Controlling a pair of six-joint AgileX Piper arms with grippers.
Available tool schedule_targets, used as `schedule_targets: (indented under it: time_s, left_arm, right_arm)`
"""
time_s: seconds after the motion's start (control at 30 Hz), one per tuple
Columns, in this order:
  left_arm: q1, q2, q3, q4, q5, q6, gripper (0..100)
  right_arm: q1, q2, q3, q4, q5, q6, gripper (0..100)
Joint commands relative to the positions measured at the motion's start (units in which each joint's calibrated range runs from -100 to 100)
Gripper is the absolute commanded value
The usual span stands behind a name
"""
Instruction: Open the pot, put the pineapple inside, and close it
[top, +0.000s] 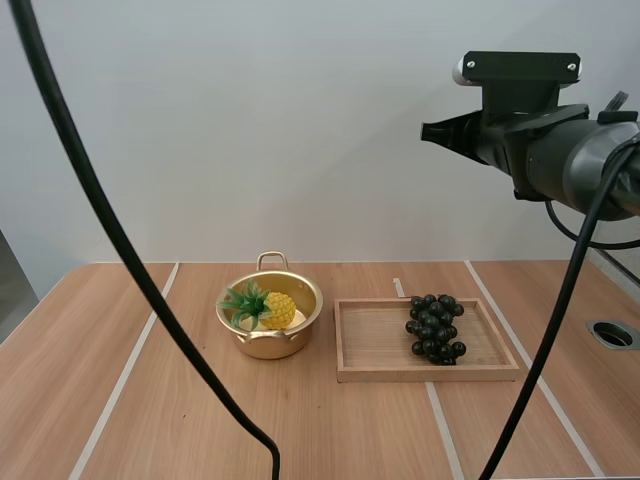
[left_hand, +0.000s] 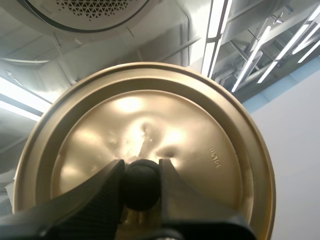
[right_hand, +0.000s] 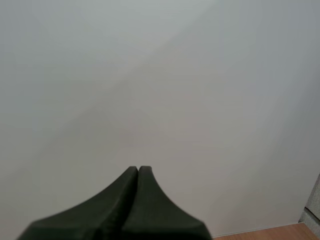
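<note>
High view: the pot (top: 270, 346) is seen standing uncovered on the tabletop (top: 200, 420), toward the far edge and a little left of the middle. The pineapple (top: 266, 308) is lodged inside it, leaves turned toward the left edge. The wooden tray (top: 420, 375) is set just beside the pot on the right-edge side, apart from it, and the bunch of grapes (top: 435, 327) lies in its right half.

The lid (left_hand: 150, 115) is held up, away from the pot, so the mouth is left free. It is taken by its black knob (left_hand: 141, 187), which is pinched between the narrowly parted fingers of the left gripper (left_hand: 141, 165).

The right gripper (top: 428, 131) is raised well above the tabletop toward the right edge, judged to be parked clear of the work, its fingers pressed together on nothing.

Only the closing is judged to be left.
</note>
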Motion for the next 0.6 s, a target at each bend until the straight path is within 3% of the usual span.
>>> schedule_targets:
  time_s: [0.0,0.57]
  left_arm:
    - [-0.01,0.83,-0.26,0.83,1.8,-0.61,0]
    - [-0.01,1.74,-0.12,2.09,13.54,-0.61,0]
  right_arm:
    - [-0.14,-0.84,0.36,-0.8,-0.53,-0.07,0]
    - [-0.14,-0.99,0.36,-0.8,-0.53,-0.07,0]
